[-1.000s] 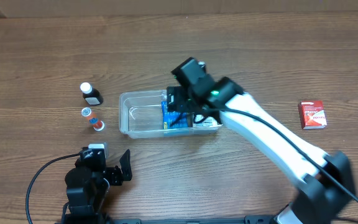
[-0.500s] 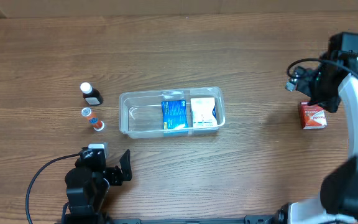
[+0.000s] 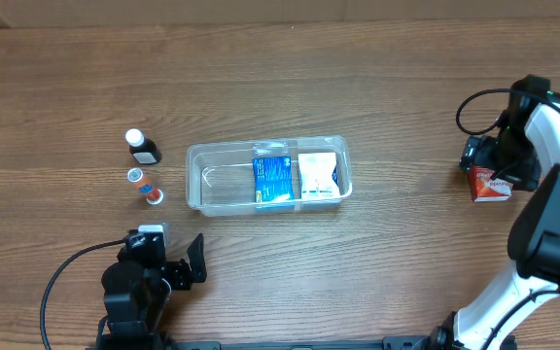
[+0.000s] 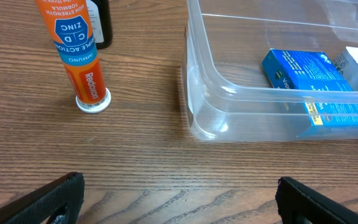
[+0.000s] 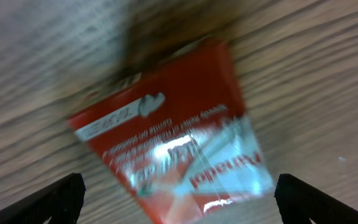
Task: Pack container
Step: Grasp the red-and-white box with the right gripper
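The clear plastic container (image 3: 212, 185) sits mid-table and holds a blue box (image 3: 272, 179) and a white box (image 3: 319, 176); its near corner (image 4: 204, 118) and the blue box (image 4: 319, 87) show in the left wrist view. A red box (image 3: 492, 183) lies at the far right. My right gripper (image 3: 489, 165) is open just over it, fingers spread either side of the box (image 5: 173, 137). My left gripper (image 3: 178, 264) is open and empty near the front edge, left of the container. An orange tube (image 3: 146, 186) and a dark bottle (image 3: 143, 146) are left of the container.
In the left wrist view the orange tube (image 4: 79, 56) stands on its white cap, the dark bottle (image 4: 101, 25) behind it. Bare wood lies between the container and the red box.
My right arm has swung from the container, where it left the blue box, across to the far right and come down over the red box. The left arm has not moved.
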### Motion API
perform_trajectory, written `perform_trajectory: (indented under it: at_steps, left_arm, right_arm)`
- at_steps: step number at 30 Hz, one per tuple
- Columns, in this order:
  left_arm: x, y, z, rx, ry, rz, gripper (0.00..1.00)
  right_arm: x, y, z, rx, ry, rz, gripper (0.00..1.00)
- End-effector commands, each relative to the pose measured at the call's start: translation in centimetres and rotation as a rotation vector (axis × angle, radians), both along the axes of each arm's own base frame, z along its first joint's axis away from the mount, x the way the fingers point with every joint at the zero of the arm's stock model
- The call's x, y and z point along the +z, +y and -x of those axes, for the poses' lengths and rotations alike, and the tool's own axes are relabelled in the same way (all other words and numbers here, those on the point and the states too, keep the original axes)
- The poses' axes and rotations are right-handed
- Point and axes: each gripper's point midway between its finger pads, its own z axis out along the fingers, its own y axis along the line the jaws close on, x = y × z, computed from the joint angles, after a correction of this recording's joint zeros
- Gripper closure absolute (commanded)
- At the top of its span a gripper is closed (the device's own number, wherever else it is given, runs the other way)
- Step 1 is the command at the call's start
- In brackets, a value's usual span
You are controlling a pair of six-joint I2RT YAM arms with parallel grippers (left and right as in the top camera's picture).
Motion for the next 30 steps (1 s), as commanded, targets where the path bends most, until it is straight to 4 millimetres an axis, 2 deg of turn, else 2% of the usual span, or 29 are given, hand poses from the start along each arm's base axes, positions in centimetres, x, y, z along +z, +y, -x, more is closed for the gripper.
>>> perform_trajectory:
  at_steps: [1,3,5,7,10,12,15,17,18,19,21,23,24,26,27,30]
  left_arm:
    - [0.1,-0.1,0.0,-0.014,-0.011,-0.018,0.0]
    - [0.1,-0.1,0.0,-0.014,-0.011,-0.018,0.0]
    - [0.1,-0.1,0.0,-0.014,-0.011,-0.018,0.0]
    - [0.1,-0.1,0.0,-0.014,-0.011,-0.018,0.0]
    - [0.1,-0.1,0.0,-0.014,-0.011,-0.018,0.0]
    - [0.1,-0.1,0.0,-0.014,-0.011,-0.018,0.0]
    - [0.1,-0.1,0.0,-0.014,-0.011,-0.018,0.0]
    - [0.1,-0.1,0.0,-0.014,-0.011,-0.018,0.0]
    - [0.1,-0.1,0.0,-0.014,-0.011,-0.018,0.0]
    - [0.1,-0.1,0.0,-0.014,-0.011,-0.018,0.0]
    - [0.1,-0.1,0.0,-0.014,-0.011,-0.018,0.0]
    - [0.1,-0.1,0.0,-0.014,-0.011,-0.018,0.0]
    - [0.1,-0.1,0.0,-0.014,-0.011,-0.018,0.0]
    - [0.1,-0.1,0.0,-0.014,-0.011,-0.018,0.0]
    - [0.1,-0.1,0.0,-0.014,-0.011,-0.018,0.0]
    - [0.1,-0.1,0.0,-0.014,-0.011,-0.018,0.0]
  right_arm:
    - [-1.4,0.3,0.2,0.009,0.034,-0.018,0.08]
    - [-1.4,0.6,0.1,0.002,0.027,-0.033,0.19]
    - [-1.4,0.7,0.1,-0.044,0.02,-0.037,0.22]
    - [-1.5,1.7,-0.2,-0.053,0.004,-0.094,0.34]
    - [-0.5,3.6,-0.5,-0.066,-0.019,-0.17,0.4]
    - [1.4,5.4,-1.2,-0.037,-0.074,-0.211,0.41]
    - [5.5,8.2,-2.2,0.052,-0.176,-0.198,0.41]
    - [9.5,11.3,-2.7,0.159,-0.279,-0.172,0.41]
    - [10.9,12.6,-2.7,0.199,-0.314,-0.167,0.39]
    - [11.6,12.9,-2.5,0.21,-0.328,-0.137,0.33]
    - [11.8,10.7,-2.1,0.155,-0.313,-0.027,0.18]
    - [11.3,8.8,-2.2,0.111,-0.304,-0.007,0.07]
    - [11.0,7.3,-2.2,0.067,-0.304,-0.004,0.02]
    - [10.0,4.0,-1.8,-0.027,-0.289,-0.008,0.0]
    - [9.2,3.1,-1.6,-0.063,-0.276,-0.029,0.0]
    - [6.9,2.2,-1.0,-0.088,-0.218,-0.106,0.0]
